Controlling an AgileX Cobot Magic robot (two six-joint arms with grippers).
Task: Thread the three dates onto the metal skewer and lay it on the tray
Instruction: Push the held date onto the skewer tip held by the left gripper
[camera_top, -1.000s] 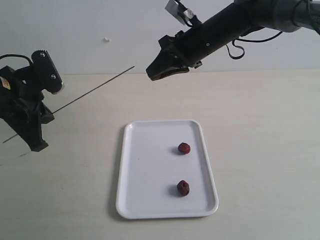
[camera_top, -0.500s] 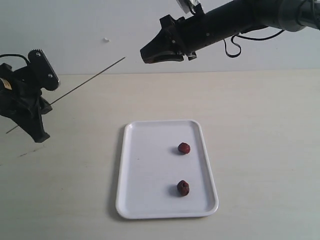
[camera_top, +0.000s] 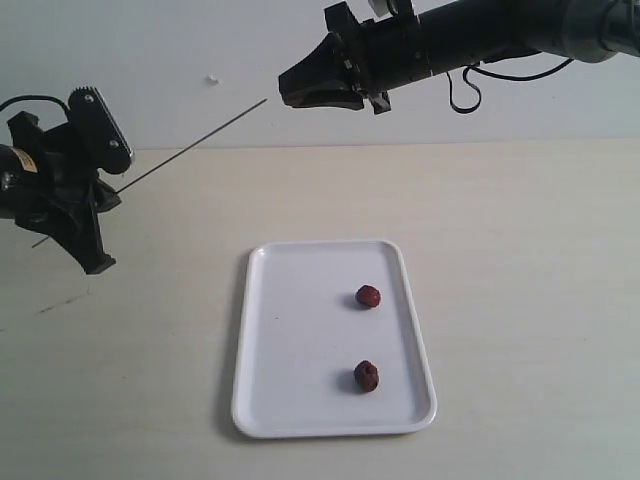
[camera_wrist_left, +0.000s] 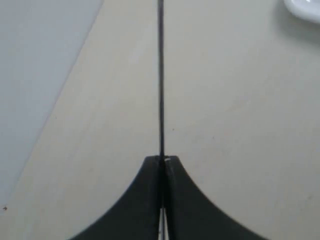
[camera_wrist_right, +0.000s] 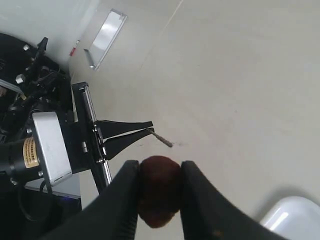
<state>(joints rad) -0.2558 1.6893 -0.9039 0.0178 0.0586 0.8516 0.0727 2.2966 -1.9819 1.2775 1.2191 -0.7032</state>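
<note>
Two of the three dates lie on the white tray (camera_top: 290, 330), which sits low in the centre of the exterior view on the beige tabletop (camera_top: 520, 250). One date (camera_top: 369, 296) rests right of the tray's middle, and the other date (camera_top: 366, 376) is below it, nearer the lower right corner. They are well apart, and neither touches the rim.

The third date (camera_wrist_right: 159, 187) is pinched in the right gripper (camera_wrist_right: 159, 169). Its jaws stand partly apart, one dark finger pressed against each side of the fruit. In the exterior view this gripper hangs at top centre, high over the table, with its tips pointing toward the left of the frame.

At the left edge of the exterior view, the left gripper (camera_top: 95, 205) has its jaws squeezed fully together on the metal skewer (camera_top: 195, 143), and the thin rod comes out straight from between the fingertips. The skewer slants from lower left to upper right. Its bare free end is near the right gripper's tips but a gap separates them. A short tail shows past the left gripper toward the lower left.
</note>
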